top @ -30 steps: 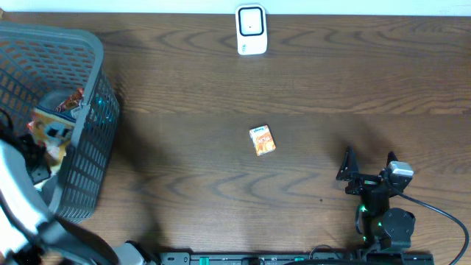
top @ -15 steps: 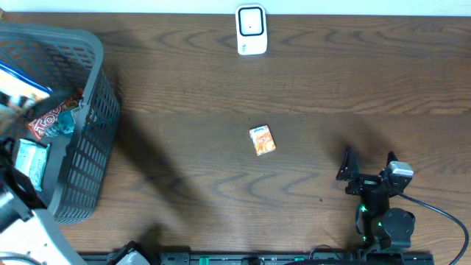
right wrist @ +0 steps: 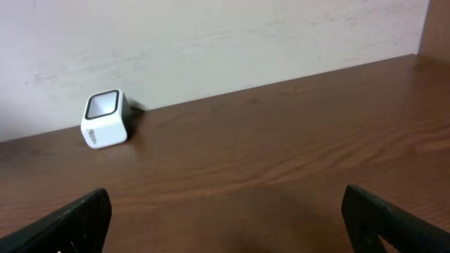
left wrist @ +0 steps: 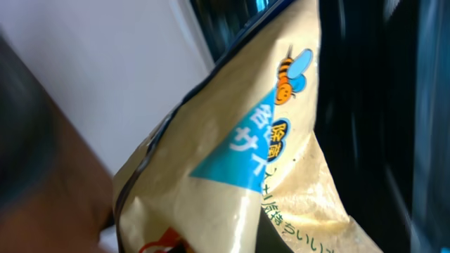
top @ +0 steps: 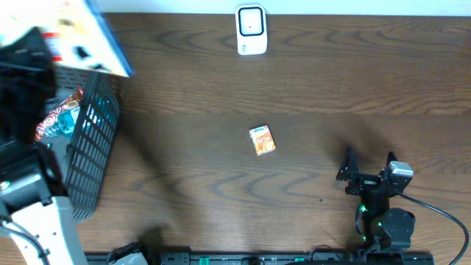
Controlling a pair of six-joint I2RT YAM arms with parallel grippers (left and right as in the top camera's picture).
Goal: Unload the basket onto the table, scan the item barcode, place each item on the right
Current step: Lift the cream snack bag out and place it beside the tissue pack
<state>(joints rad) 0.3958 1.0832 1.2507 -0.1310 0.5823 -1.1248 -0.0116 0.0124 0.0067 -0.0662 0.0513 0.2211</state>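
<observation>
This looks like a mock shop checkout set up in a robotics lab. A white countertop barcode scanner (top: 251, 29) stands at the far edge of a dark wood-grain table (top: 309, 88), against a plain pale wall (right wrist: 211, 35). A grey plastic shopping basket (top: 92, 151) at the left holds printed snack bags (top: 55, 121). A cream packet (left wrist: 267, 154) carries a cartoon bee and Japanese print. A cabled robot arm (top: 384, 213) sits at the near edge.
</observation>
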